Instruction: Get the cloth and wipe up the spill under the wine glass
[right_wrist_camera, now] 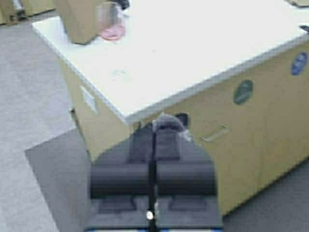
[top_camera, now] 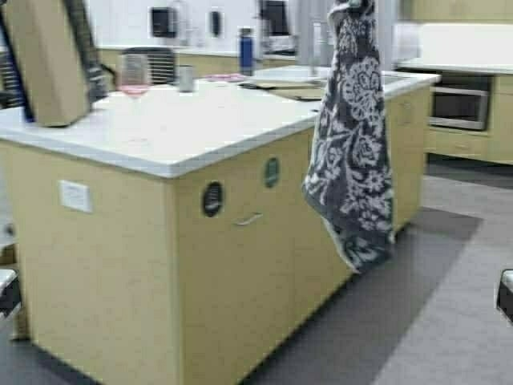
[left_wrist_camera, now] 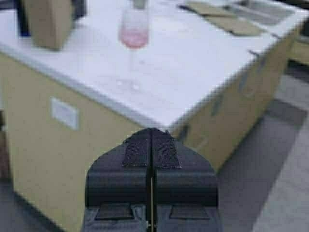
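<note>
The cloth (top_camera: 353,144), dark grey with a white floral pattern, hangs full length in front of the island's right side. My right gripper (top_camera: 353,8) is shut on its top end at the top of the high view. In the right wrist view a tuft of cloth (right_wrist_camera: 169,123) shows at the shut gripper (right_wrist_camera: 155,131). The wine glass (top_camera: 135,76), with pink liquid, stands on the white counter (top_camera: 208,128) next to a brown box (top_camera: 48,60). It also shows in the left wrist view (left_wrist_camera: 133,36) and the right wrist view (right_wrist_camera: 111,21). My left gripper (left_wrist_camera: 150,133) is shut and empty, off the counter's near corner.
A steel mug (top_camera: 186,78), a blue bottle (top_camera: 246,50) and a sink with mats (top_camera: 296,84) sit farther back on the island. An oven (top_camera: 458,107) is at the right. A grey floor mat (top_camera: 377,321) runs along the island's front.
</note>
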